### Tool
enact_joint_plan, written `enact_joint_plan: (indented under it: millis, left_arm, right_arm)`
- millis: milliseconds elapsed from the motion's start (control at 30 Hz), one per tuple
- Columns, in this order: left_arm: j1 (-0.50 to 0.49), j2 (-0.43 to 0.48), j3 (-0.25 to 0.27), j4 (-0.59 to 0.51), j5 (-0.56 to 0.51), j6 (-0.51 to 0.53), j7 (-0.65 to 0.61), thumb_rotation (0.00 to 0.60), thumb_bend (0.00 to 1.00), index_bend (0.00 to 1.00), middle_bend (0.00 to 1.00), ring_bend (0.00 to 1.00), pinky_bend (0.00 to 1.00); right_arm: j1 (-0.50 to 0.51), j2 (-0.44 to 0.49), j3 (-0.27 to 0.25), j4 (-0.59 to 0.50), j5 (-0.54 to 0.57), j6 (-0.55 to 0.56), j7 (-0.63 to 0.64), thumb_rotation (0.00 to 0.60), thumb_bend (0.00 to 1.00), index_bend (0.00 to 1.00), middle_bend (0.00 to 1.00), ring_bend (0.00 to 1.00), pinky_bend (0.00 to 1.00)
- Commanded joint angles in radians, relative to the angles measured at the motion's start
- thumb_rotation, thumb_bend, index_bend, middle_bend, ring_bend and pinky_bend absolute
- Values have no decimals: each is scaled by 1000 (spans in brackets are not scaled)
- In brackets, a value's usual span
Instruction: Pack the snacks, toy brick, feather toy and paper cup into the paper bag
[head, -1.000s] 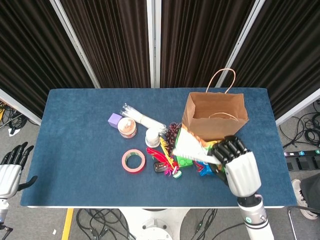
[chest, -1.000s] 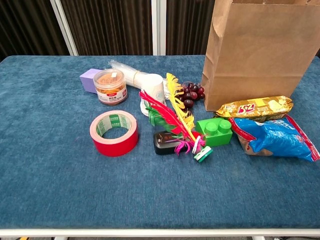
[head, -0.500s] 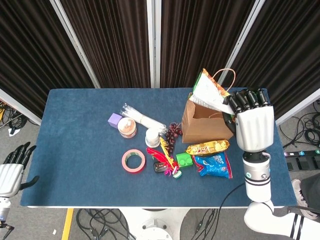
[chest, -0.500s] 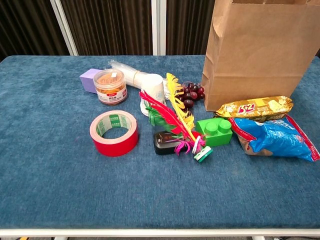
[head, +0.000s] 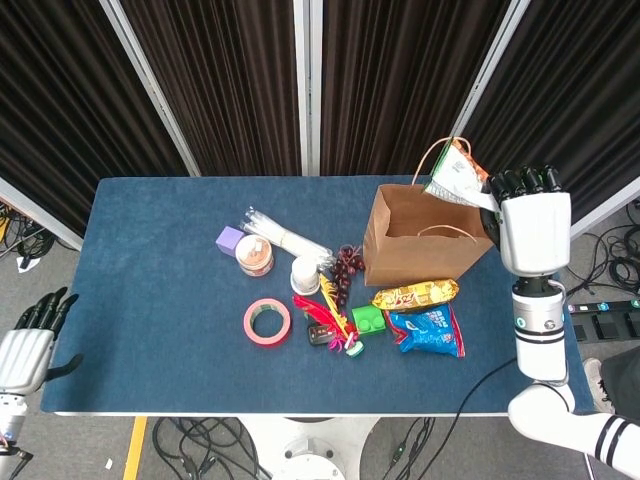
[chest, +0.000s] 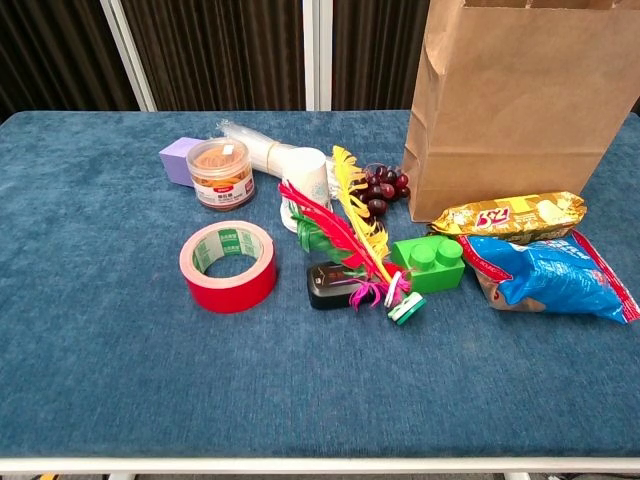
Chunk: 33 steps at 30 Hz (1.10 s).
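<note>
My right hand (head: 533, 228) grips a snack packet (head: 455, 177) above the paper bag's (head: 425, 240) far right rim; my left hand (head: 25, 340) hangs open, fingers apart, off the table's (head: 150, 300) near left corner.

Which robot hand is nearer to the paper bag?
The right. The right robot hand is just beside the paper bag's upper right corner, holding a snack packet over its opening. The left robot hand is off the table's left edge.
</note>
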Motion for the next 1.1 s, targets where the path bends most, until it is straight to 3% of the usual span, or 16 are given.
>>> enact_joint_plan:
  millis: [33, 300, 533, 600, 667, 733, 933, 1100]
  left_arm:
    - [1, -7, 2, 10, 4, 3, -1, 600, 256, 100, 84, 25, 166]
    - [3, -17, 6, 23, 5, 5, 0, 600, 256, 100, 84, 25, 166]
    - [3, -17, 3, 28, 1, 6, -12, 600, 256, 100, 85, 25, 166]
    - [3, -18, 3, 30, 1, 5, -12, 600, 256, 101, 85, 25, 166]
    - [3, -21, 3, 33, 2, 6, -12, 600, 257, 101, 84, 25, 166]
    - [2, -25, 2, 39, 2, 5, -13, 600, 256, 101, 84, 25, 166]
    - [-3, -26, -3, 42, 2, 8, -14, 600, 257, 103, 84, 24, 166]
    - [-3, -27, -4, 45, 0, 8, -16, 600, 256, 103, 84, 24, 166]
  right_arm:
    - [4, 7, -44, 31, -1, -24, 4, 600, 435, 679, 684, 457, 369]
    - [37, -29, -109, 78, -10, -47, 54, 600, 400, 687, 681, 457, 369]
    - [60, -34, -127, 83, -4, -57, 83, 600, 365, 684, 672, 456, 370]
    - [64, -29, -128, 79, 11, -64, 81, 600, 295, 659, 654, 455, 369]
    - [68, -16, -131, 68, 23, -77, 88, 600, 126, 575, 593, 424, 365]
    - [71, -3, -133, 54, 36, -91, 106, 600, 23, 503, 543, 379, 353]
    - [87, 17, -133, 35, 75, -110, 91, 600, 0, 385, 432, 212, 201]
    - [93, 15, -130, 26, 80, -87, 100, 600, 0, 355, 383, 165, 180]
